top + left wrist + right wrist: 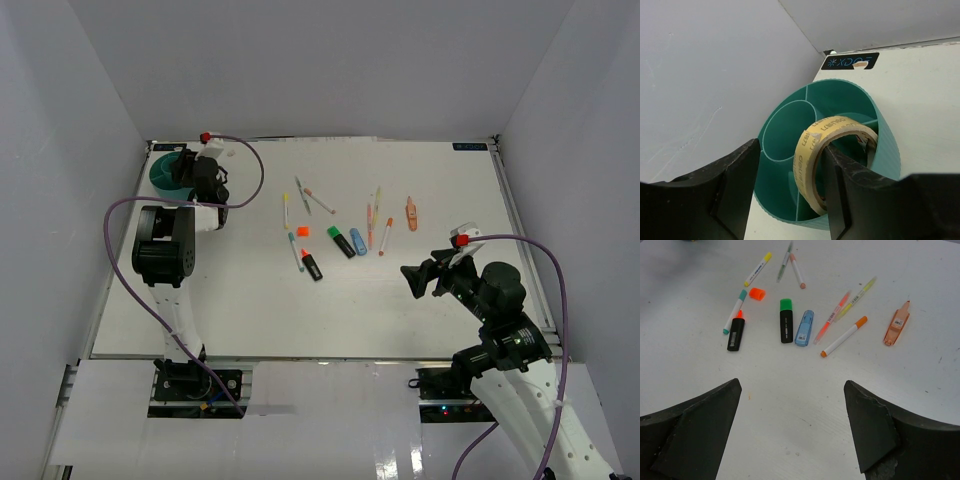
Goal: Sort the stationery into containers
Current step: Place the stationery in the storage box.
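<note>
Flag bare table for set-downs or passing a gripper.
Bare: white table, near strip between the black-bodied orange highlighter and the near edge; also right of the peach dispenser. Crowded: mid-table pens; round teal plastic organiser corner.

You get bright, even, diffuse light in all three views. The white tabletop (400, 310) carries only faint, soft shadows beside the pens (842, 336). The overhead view is small and slightly soft. Up close, the black end effector fingers (695, 435) blur into dark, detail-poor shapes.
</note>
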You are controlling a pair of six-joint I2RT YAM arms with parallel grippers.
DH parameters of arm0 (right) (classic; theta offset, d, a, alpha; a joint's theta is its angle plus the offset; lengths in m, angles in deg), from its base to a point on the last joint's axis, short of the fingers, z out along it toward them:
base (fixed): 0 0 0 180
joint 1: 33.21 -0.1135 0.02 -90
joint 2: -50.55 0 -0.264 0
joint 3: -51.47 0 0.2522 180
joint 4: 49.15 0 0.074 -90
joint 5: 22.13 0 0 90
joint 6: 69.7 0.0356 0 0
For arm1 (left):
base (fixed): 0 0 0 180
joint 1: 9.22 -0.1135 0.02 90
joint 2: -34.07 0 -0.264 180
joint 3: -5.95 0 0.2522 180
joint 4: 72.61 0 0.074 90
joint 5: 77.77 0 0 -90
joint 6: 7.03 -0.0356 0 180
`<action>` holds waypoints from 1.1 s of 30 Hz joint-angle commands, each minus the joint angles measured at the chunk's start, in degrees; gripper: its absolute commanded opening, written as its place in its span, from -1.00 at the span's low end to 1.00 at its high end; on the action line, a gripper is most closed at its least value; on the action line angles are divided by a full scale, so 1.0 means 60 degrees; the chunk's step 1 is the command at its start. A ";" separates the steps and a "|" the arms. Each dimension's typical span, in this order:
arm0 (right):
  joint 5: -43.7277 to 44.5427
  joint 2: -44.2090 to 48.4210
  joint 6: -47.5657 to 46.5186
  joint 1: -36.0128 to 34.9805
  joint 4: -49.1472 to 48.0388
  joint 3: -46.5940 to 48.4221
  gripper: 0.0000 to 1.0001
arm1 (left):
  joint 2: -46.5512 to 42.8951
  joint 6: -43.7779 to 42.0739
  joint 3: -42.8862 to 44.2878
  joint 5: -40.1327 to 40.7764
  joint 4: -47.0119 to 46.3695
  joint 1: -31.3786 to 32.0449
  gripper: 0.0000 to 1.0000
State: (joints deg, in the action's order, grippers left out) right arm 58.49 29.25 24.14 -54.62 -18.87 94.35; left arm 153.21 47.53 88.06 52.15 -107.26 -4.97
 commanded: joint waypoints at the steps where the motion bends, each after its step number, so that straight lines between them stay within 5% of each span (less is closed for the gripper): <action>1: -0.0032 0.0078 -0.0171 -0.0050 -0.0291 -0.0005 0.81 | -0.0695 0.0179 0.0282 -0.0252 0.0157 0.0009 0.25; 33: -0.0091 0.0181 -0.0171 -0.0065 -0.0306 -0.0035 0.81 | -0.1237 0.2068 0.1117 -0.0398 0.2368 -0.0210 0.74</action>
State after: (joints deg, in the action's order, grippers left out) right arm 58.47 29.73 24.12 -54.67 -18.87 94.35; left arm 151.92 57.23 92.50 50.70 -94.99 -5.76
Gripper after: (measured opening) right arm 0.901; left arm 0.858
